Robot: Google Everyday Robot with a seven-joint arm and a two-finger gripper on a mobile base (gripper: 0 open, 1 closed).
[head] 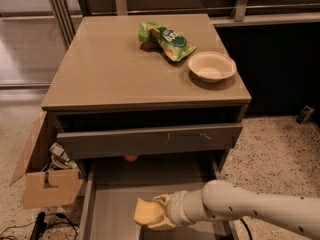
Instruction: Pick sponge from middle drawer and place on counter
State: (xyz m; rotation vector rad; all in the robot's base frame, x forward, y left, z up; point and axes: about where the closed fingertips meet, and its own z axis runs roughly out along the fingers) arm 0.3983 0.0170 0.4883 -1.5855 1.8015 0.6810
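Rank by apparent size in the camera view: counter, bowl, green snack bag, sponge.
1. counter
2. green snack bag and bowl: look alike, not ranked
3. sponge: smallest, though nearest the camera; the pincer is at it, over the middle drawer

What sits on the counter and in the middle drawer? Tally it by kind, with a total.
Green snack bag: 1, on the counter
Bowl: 1, on the counter
Sponge: 1, in the middle drawer, at the gripper
Orange round thing: 1, at the back of the middle drawer
Total: 4
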